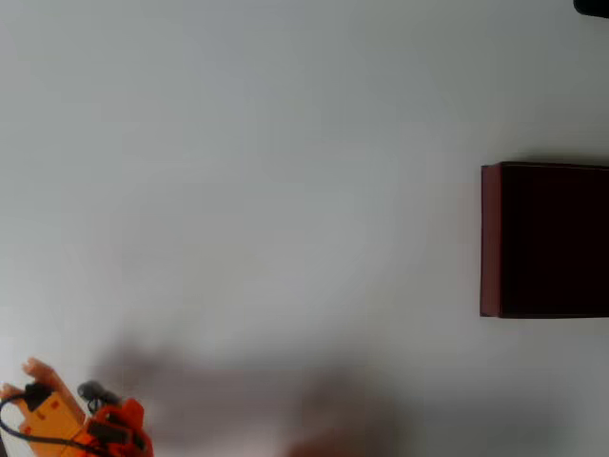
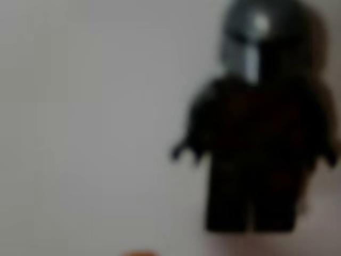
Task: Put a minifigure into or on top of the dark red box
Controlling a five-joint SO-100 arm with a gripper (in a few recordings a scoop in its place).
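while the tiny dark plastic minifigure with a bluish-grey rounded helmet (image 2: pixel 261 128) looms close before the orange hand (image 1: pixel 71 395), whose grip i cannot tell, the dull red rectangular box (image 1: pixel 490 238) sits well apart across the pale surface (image 1: pixel 266 190).

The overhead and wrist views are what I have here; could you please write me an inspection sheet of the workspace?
Surface: plain pale table, soft shadow near the bottom edge.
Job's things: dark red box at the right edge, open, dark inside; minifigure fills the wrist view, blurred, on the pale surface.
Clutter: nothing seen.
Grippers: orange pincer at bottom left; jaw state unclear.
Cables: black cable looping by the pincer.
Surroundings: dark object at the top right corner.
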